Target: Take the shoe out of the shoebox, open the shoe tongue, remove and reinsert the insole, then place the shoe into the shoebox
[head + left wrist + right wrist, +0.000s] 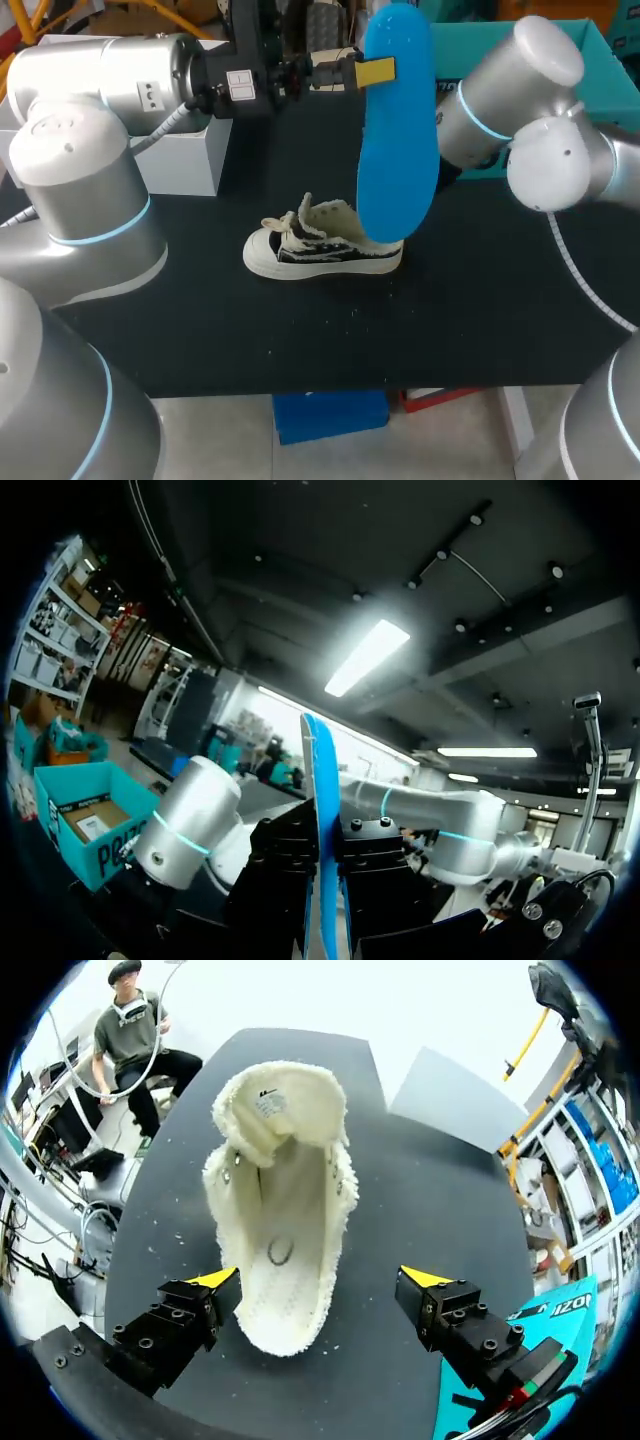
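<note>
A white low sneaker (320, 247) with black side panels stands on the black table (200, 320), toe to the left. In the right wrist view the shoe (285, 1230) shows from above, its fleecy inside bare and its tongue (280, 1110) folded forward. My right gripper (320, 1280) hangs open over the heel, one finger on each side of it. In the head view that gripper is hidden behind the blue insole (397, 125). My left gripper (372, 72) is shut on the insole's upper edge and holds it high above the shoe. The insole (325, 810) shows edge-on between the left fingers.
The teal shoebox (600, 50) stands open at the back right, behind my right arm (545, 120), and also shows as the shoebox (545, 1350) beside the right gripper. A white box (185, 160) sits at the back left.
</note>
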You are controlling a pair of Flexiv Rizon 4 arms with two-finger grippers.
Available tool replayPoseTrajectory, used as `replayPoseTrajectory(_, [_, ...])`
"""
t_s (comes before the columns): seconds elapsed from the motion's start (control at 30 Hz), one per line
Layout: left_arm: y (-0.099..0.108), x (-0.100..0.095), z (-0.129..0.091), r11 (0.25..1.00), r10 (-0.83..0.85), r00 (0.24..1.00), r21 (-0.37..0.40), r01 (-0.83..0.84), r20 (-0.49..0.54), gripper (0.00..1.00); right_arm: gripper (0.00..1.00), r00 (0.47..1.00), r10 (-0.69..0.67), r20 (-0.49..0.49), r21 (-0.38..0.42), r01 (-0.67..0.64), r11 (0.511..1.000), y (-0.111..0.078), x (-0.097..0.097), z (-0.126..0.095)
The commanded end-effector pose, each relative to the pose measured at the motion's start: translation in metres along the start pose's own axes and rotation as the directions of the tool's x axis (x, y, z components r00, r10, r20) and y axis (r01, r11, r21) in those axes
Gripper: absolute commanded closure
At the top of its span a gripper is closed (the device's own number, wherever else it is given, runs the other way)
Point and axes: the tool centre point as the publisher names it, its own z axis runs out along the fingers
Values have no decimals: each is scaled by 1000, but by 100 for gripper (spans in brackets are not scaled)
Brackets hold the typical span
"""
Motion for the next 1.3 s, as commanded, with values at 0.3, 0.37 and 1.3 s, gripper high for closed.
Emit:
replayPoseTrajectory(0.3, [1, 1, 0, 1000, 1, 1000, 0, -1, 2, 100, 0, 999, 15, 51, -352, 4, 936, -16, 6, 4])
replayPoseTrajectory(0.37, [1, 1, 0, 1000, 1, 1000, 0, -1, 2, 100, 0, 999, 14, 44, -363, 3, 932, -18, 5, 4])
replayPoseTrajectory(1.3, [1, 1, 0, 1000, 1, 1000, 0, -1, 2, 100, 0, 997, 71, -34, -376, -79, 923, -46, 25, 15])
